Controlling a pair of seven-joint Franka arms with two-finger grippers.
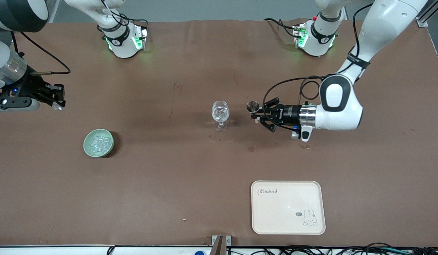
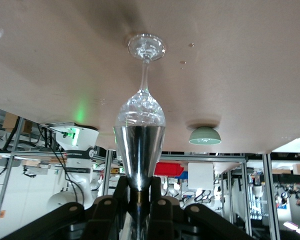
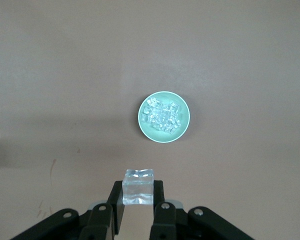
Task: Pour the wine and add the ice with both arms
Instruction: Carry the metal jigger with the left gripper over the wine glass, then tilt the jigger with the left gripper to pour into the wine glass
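Observation:
A clear stemmed glass (image 1: 220,115) (image 2: 142,107) stands mid-table with glinting clear contents. Beside it, toward the left arm's end, my left gripper (image 1: 257,114) (image 2: 140,197) is shut on a small metal measuring cup (image 1: 253,106) (image 2: 139,152), whose wide end points at the glass. A pale green bowl (image 1: 86,148) (image 3: 186,116) (image 2: 205,135) holds several ice cubes (image 1: 99,141) (image 3: 162,116). Above the table at the right arm's end, my right gripper (image 1: 58,102) (image 3: 138,200) is shut on one ice cube (image 3: 138,186). Wine is out of view.
A cream tray (image 1: 288,207) with a rabbit drawing lies near the front camera's edge, toward the left arm's end. Small wet spots (image 1: 251,149) mark the table between the glass and the tray. Both arm bases (image 1: 125,39) (image 1: 316,37) stand along the farthest edge.

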